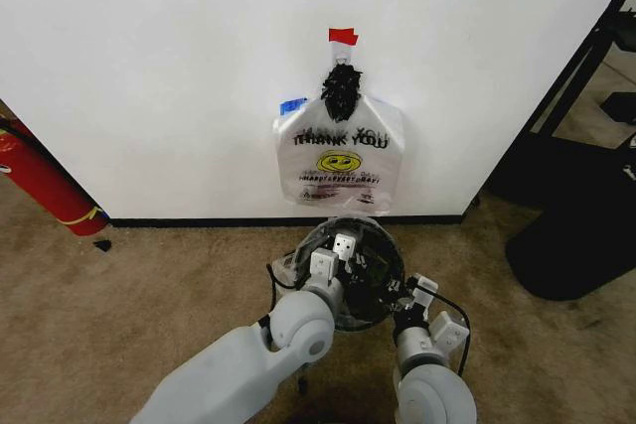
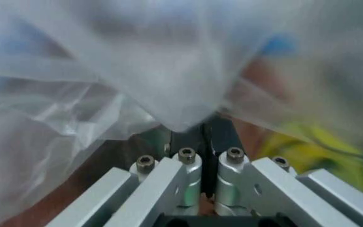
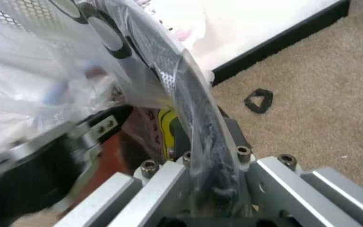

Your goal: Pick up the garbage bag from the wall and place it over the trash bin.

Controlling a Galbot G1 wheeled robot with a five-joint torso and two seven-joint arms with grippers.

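The small round black wire-mesh trash bin stands upright on the tan carpet, just in front of the black baseboard of the plain white wall, its open mouth facing up toward the head camera. The thin, crinkly see-through garbage bag lies draped over and inside the bin mouth, its film spilling past the rim on the robot's left; no clear long axis can be told in its crumpled state. The left hand reaches into the bin mouth from above; in the left wrist view its fingers stand together, pinched on a fold of the garbage bag. The right hand sits at the bin's right edge; in the right wrist view the black mesh rim, wrapped in bag film, runs between its fingers, which are clamped about rim and film. On the wall above, a translucent white "THANK YOU" smiley bag hangs vertically from a black knot below a small red tape piece. A red fire extinguisher leans at the far left.
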